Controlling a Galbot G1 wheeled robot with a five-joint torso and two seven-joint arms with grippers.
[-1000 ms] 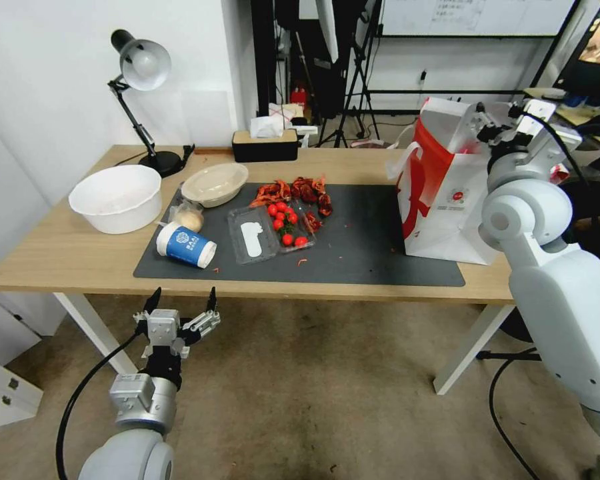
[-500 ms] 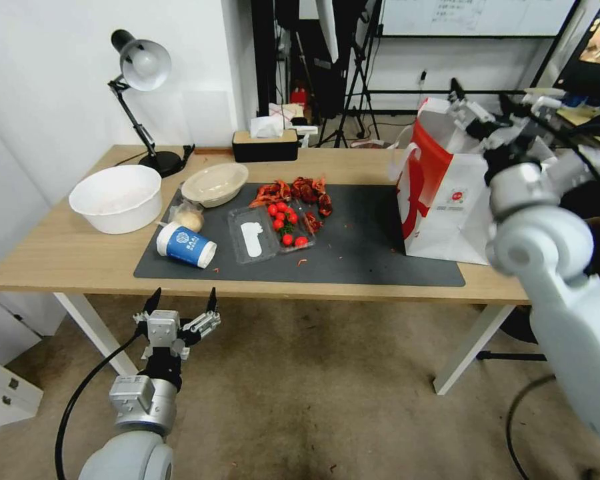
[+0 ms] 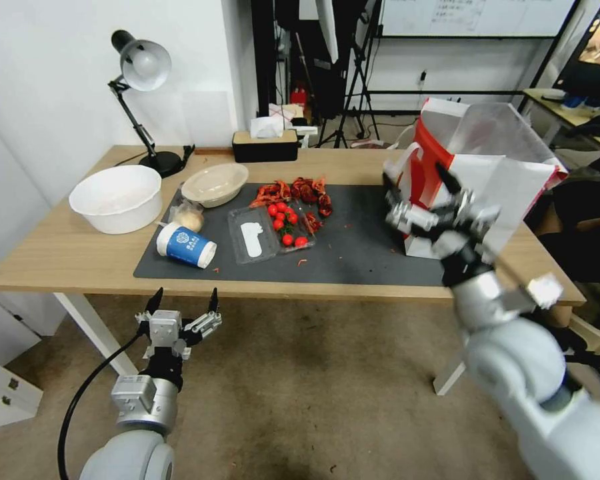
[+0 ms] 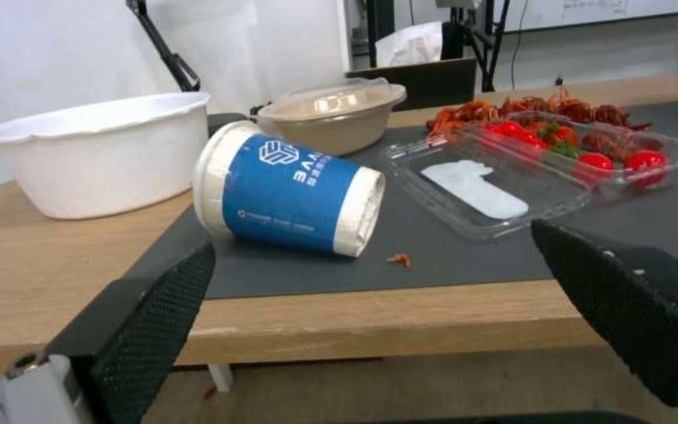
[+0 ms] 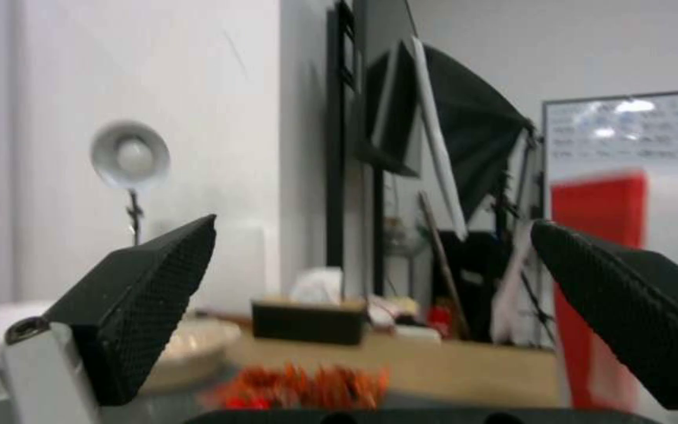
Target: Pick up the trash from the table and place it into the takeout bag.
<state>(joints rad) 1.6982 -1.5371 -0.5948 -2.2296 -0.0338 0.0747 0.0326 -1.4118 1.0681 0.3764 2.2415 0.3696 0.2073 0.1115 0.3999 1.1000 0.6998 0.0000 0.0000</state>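
Hanging in front of the takeout bag (image 3: 447,160), the right gripper (image 3: 417,183) is seen with its fingers spread wide and nothing held between them. It is placed over the right part of the dark grey mat (image 3: 360,247), just beside the bag's red side panel. The bag itself is stood upright at the right end of the table (image 3: 53,257), with its mouth open.

The left gripper (image 3: 183,301) is parked in front of the table's front edge, also released and empty, pointed at the blue-and-white paper cup (image 4: 288,188). That cup is tipped on its side at the mat's near left corner (its lidded end toward the white bowl (image 3: 117,198)). Just behind the cup, a small clear bag of beige food (image 3: 188,217) is tucked against the mat's left edge. Farther back the beige shallow bowl (image 3: 215,183) is set on the mat's back left corner, with a clear lid on it as seen in the left wrist view.

An open clear plastic tray (image 3: 270,232) is laid on the middle of the mat, cherry tomatoes in its right half. A pile of red crayfish shells (image 3: 293,192) is heaped just behind it. A desk lamp (image 3: 140,100) and a tissue box (image 3: 265,143) are stood along the table's far edge.
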